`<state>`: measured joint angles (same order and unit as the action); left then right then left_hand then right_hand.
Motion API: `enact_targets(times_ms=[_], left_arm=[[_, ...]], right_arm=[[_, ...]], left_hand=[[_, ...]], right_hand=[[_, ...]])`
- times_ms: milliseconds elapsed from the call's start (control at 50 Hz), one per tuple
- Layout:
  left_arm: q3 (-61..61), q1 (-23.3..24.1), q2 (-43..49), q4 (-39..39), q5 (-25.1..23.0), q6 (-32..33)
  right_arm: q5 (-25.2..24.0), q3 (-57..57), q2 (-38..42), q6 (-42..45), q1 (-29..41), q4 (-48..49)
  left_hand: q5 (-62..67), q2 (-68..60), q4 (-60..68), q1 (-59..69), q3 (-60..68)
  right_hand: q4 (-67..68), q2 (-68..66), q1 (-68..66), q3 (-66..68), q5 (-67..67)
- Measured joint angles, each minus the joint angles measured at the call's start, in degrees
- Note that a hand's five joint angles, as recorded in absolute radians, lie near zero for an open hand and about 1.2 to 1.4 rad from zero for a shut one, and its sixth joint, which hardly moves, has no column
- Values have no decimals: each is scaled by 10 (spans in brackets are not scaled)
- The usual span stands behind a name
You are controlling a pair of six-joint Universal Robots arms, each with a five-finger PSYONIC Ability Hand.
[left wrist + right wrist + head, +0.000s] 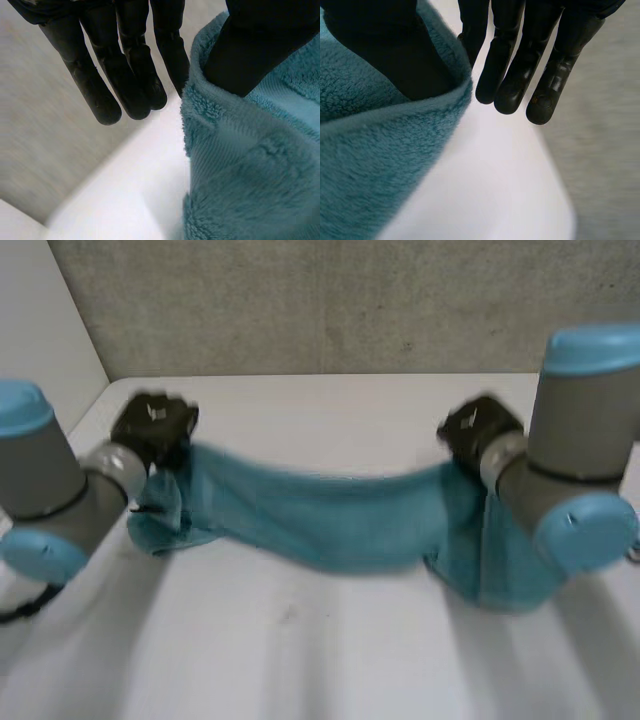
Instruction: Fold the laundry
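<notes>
A teal fleecy towel [330, 515] hangs stretched between my two hands above the white table [300, 650], sagging in the middle with both ends drooping to the tabletop. My left hand [155, 425] holds the towel's left end. In the left wrist view the towel [250, 165] has its edge pinched between the thumb [250, 45] and the straight fingers [125, 75]. My right hand [478, 430] holds the right end. In the right wrist view the thumb [395, 55] presses the towel [370, 165] edge against the nearest of the straight fingers [520, 65].
A grey wall [330, 300] stands along the table's far edge. A pale panel [40, 320] borders the far left corner. My two arms reach in from either side, the right elbow [585, 525] hanging over the towel's right end.
</notes>
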<state>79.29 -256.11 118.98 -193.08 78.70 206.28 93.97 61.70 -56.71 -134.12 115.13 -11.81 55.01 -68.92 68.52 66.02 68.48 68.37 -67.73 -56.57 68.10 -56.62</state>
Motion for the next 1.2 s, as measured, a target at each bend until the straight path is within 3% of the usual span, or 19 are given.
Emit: enact_targets(times_ms=[80, 180, 300, 480, 640, 800, 820, 840, 860, 960, 1200], left_arm=[[-96, 2, 8, -52, 9, -5], [-183, 4, -33, -210, 18, -30], [-183, -1, -81, -292, 15, -74], [-26, -23, -128, -256, -11, -101], [184, -29, -142, -249, -42, -95], [258, -26, -108, -247, -46, -90], [263, -26, -98, -246, -44, -87], [264, -26, -94, -246, -43, -85], [265, -26, -91, -245, -43, -83], [263, -28, -84, -244, -39, -74], [263, -32, -86, -244, -37, -72]], right_arm=[[17, -133, 30, -1, -11, 46], [31, -257, 14, -8, -15, 180], [21, -173, -84, -18, -13, 277], [-14, 109, -191, -24, -15, 280], [-42, 292, -209, -48, -29, 256], [-97, 343, -148, -128, -84, 255], [-106, 347, -135, -152, -94, 255], [-113, 349, -124, -177, -105, 255], [-116, 351, -118, -194, -112, 255], [-124, 360, -102, -279, -152, 255], [-139, 434, -139, -354, -239, 256]], left_hand=[[0, 0, 1, 0, 0], [0, 0, 1, 0, 0], [0, 0, 1, 0, 0], [0, 0, 2, 0, 0], [0, -1, 2, 0, 0], [0, -1, 2, 0, 0], [0, -1, 2, 0, 0], [0, -1, 2, 0, 0], [0, -1, 2, 0, 0], [0, -1, 2, 0, 0], [0, -1, 2, 0, 0]], right_hand=[[0, 0, 0, 0, 0], [0, 0, 0, 0, 0], [0, 0, 0, 0, -1], [0, 0, 0, 0, -3], [0, 0, 0, 0, -3], [0, 0, 0, 0, -3], [-38, 42, 23, -45, 24], [-203, 212, 170, -212, 181], [-261, 267, 214, -259, 238], [-401, 394, 313, -398, 384], [-474, 454, 374, -463, 459]])
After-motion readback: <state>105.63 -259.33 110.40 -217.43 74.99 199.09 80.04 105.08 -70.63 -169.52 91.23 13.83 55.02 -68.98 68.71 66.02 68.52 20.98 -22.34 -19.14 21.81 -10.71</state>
